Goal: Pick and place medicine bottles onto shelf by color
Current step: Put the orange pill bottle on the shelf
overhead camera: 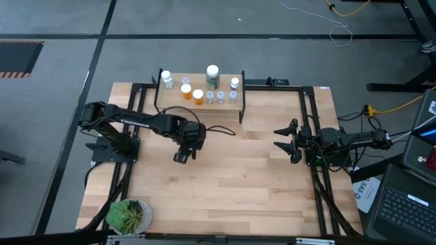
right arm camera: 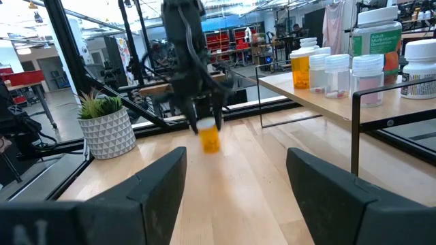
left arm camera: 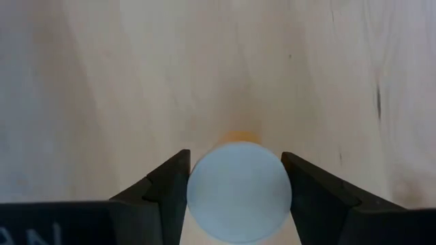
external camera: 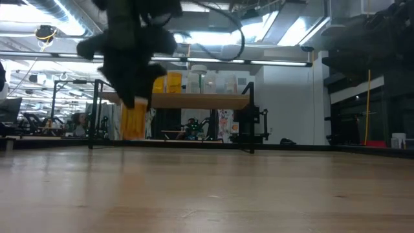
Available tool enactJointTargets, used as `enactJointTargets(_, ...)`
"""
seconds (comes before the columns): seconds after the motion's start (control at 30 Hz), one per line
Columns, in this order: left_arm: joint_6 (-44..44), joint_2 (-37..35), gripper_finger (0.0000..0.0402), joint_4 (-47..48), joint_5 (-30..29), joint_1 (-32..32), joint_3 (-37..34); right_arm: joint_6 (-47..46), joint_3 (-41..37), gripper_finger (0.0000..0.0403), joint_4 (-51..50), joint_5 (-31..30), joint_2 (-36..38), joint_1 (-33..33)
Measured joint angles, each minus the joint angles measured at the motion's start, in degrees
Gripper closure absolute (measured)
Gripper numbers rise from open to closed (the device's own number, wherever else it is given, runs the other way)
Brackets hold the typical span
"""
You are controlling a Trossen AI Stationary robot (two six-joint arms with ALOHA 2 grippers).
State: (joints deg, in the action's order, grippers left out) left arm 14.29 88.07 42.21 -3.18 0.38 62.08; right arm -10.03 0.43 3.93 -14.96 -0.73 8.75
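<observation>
Left arm: the left gripper (overhead camera: 182,155) hangs over the bare middle of the light-wood tabletop (overhead camera: 225,184), its dark fingers (left arm camera: 167,187) set to either side of the white cap of an orange medicine bottle (left arm camera: 239,191), which it carries clear of the wood in the low view; whether the pads press the cap or only flank it cannot be told. The risk, as judged here, is a slip: a hold on the smooth round cap alone could let the bottle tilt or drop on the way to the shelf. Centre, at the far edge: the small light-wood shelf on black metal legs (overhead camera: 199,104) already bears two orange bottles, several small clear ones and a larger greenish white-capped bottle (overhead camera: 212,75). Right arm: the right gripper (overhead camera: 289,141) waits near the table's right side, jaws wide and empty. The carried bottle's body is mostly hidden beneath its cap only in the left wrist view; shelf labels are unreadable.
</observation>
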Motion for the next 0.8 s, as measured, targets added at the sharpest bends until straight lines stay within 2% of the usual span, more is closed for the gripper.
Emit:
enactJointTargets(0.23,2.8,-0.9,0.0207,18.4,-8.9,2.3,15.4,0.0,0.0,0.0148,0.0,0.0,0.0,0.0)
enactJointTargets(0.33,4.6,-3.1,0.0207,23.4,-9.3,5.7,19.4,0.0,0.0,0.0148,0.0,0.0,0.0,0.0)
enactJointTargets(0.63,6.2,-13.4,0.0208,25.4,-5.3,20.7,20.5,0.0,0.0,0.0148,0.0,0.0,0.0,0.0)
enactJointTargets(0.8,8.5,-14.5,0.0208,25.0,-4.1,27.6,20.5,0.0,0.0,0.0148,0.0,0.0,0.0,0.0)
